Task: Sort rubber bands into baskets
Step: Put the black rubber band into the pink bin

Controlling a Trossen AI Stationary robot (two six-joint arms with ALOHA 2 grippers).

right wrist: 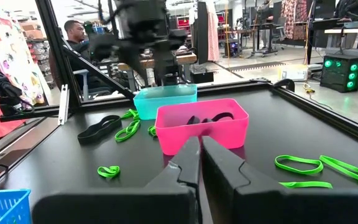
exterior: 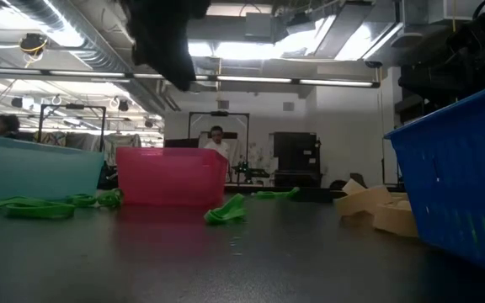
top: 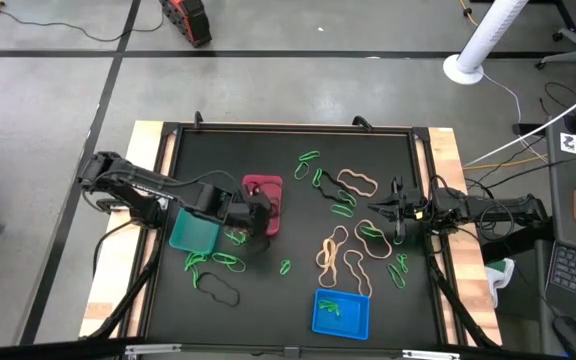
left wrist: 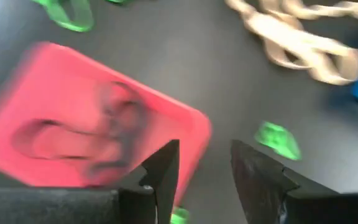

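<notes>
The red basket (top: 264, 192) sits mid-table and holds black rubber bands (left wrist: 114, 127). The teal basket (top: 194, 230) stands to its left, and the blue basket (top: 341, 313), near the front edge, holds green bands (top: 333, 307). Loose green bands (top: 343, 205), tan bands (top: 334, 252) and a black band (top: 224, 295) lie on the mat. My left gripper (top: 261, 218) hovers open and empty over the red basket's near corner (left wrist: 191, 124). My right gripper (top: 373, 210) is shut and empty at the right, above the mat, pointing at the red basket (right wrist: 201, 127).
The black mat has a raised frame (top: 423, 180), with wooden table strips outside it. In the low view, the red basket (exterior: 171, 177), the teal basket (exterior: 32, 168) and the blue basket (exterior: 461, 168) stand around a green band (exterior: 226, 210). People show in the room beyond.
</notes>
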